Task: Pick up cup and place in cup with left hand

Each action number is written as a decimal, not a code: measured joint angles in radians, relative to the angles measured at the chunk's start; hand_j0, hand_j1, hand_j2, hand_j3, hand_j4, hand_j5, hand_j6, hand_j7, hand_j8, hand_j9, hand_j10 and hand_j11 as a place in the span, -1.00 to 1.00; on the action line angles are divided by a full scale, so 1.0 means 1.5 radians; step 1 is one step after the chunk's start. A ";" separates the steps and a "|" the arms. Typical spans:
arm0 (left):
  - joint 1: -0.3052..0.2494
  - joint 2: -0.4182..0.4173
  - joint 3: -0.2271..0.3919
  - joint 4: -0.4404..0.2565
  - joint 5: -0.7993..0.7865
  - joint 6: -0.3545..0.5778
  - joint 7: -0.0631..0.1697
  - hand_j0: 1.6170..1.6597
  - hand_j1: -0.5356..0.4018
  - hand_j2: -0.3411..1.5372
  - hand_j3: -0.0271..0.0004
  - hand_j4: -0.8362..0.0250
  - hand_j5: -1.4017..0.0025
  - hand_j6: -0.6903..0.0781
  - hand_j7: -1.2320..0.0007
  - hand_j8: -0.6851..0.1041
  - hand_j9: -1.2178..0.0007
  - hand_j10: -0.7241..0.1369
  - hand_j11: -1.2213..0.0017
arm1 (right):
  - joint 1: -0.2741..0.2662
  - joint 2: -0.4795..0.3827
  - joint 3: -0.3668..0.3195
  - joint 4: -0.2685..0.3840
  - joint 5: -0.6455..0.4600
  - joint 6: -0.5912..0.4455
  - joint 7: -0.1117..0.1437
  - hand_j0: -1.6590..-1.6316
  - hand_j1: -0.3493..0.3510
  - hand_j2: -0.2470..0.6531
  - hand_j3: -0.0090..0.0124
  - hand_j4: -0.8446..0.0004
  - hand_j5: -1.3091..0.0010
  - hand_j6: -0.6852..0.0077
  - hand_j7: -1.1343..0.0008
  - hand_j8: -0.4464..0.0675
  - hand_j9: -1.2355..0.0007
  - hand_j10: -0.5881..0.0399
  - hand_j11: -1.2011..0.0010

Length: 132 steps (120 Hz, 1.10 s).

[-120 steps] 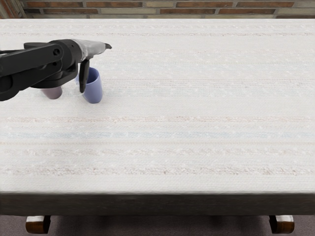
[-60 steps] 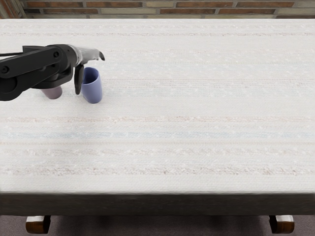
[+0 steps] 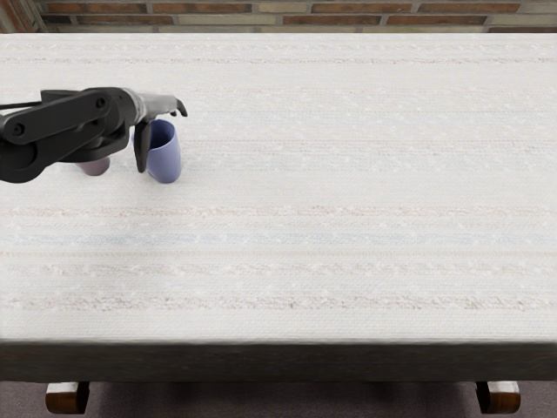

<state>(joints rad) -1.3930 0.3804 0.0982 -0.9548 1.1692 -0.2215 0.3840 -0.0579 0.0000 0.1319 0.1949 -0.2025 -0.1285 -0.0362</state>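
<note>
My left hand (image 3: 162, 138) is over the upright blue cup (image 3: 165, 164), fingers stretched across behind its rim and thumb hanging down at its left side. The hand is open; whether thumb or fingers touch the cup cannot be told. To the left, a mauve cup (image 3: 96, 166) stands on the table, mostly hidden beneath the left forearm, with only its lower part showing.
A pale striped cloth covers the table (image 3: 331, 200), whose dark front edge (image 3: 278, 360) runs across the lower picture. Behind the far edge is a brick wall (image 3: 348, 12). The right arm is out of view.
My left hand first drew back leftward, then came slightly lower and nearer the blue cup. Both cups look unmoved.
</note>
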 joint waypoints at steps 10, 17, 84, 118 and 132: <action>-0.001 -0.001 0.000 0.006 0.000 -0.001 -0.006 0.92 0.41 -0.60 0.97 0.50 0.65 0.30 0.61 0.26 0.60 0.24 0.60 | 0.000 0.000 0.000 0.000 0.000 0.000 0.000 -0.93 -0.91 -0.46 -0.16 0.94 0.95 0.90 0.94 0.64 0.94 0.79 0.94; -0.005 -0.006 0.000 0.019 0.000 -0.002 -0.017 0.92 0.41 -0.60 0.97 0.50 0.65 0.30 0.61 0.25 0.60 0.24 0.60 | 0.000 0.000 0.000 0.000 0.000 0.000 0.000 -0.93 -0.91 -0.46 -0.16 0.94 0.95 0.90 0.94 0.64 0.94 0.79 0.94; 0.012 -0.022 0.016 0.058 0.001 -0.003 -0.048 0.92 0.43 -0.60 0.97 0.52 0.66 0.32 0.62 0.27 0.61 0.26 0.61 | 0.000 0.000 0.000 0.000 0.000 0.000 0.000 -0.93 -0.91 -0.46 -0.16 0.94 0.95 0.90 0.94 0.64 0.94 0.79 0.94; 0.014 -0.024 0.017 0.058 0.003 -0.003 -0.048 0.92 0.21 -0.58 0.97 0.32 0.51 0.10 0.44 0.06 0.43 0.06 0.43 | 0.000 0.000 0.000 -0.002 0.000 0.000 -0.002 -0.93 -0.91 -0.46 -0.16 0.94 0.95 0.90 0.94 0.64 0.94 0.79 0.94; 0.014 -0.024 0.017 0.058 0.006 -0.002 -0.048 0.92 0.09 -0.57 0.97 0.21 0.41 -0.03 0.33 -0.07 0.33 -0.05 0.33 | 0.000 0.000 -0.001 -0.003 0.000 0.000 -0.002 -0.93 -0.91 -0.46 -0.16 0.94 0.95 0.90 0.94 0.64 0.94 0.79 0.94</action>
<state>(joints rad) -1.3714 0.3451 0.1242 -0.8673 1.1779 -0.2240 0.3114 -0.0583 0.0000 0.1310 0.1908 -0.2025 -0.1289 -0.0386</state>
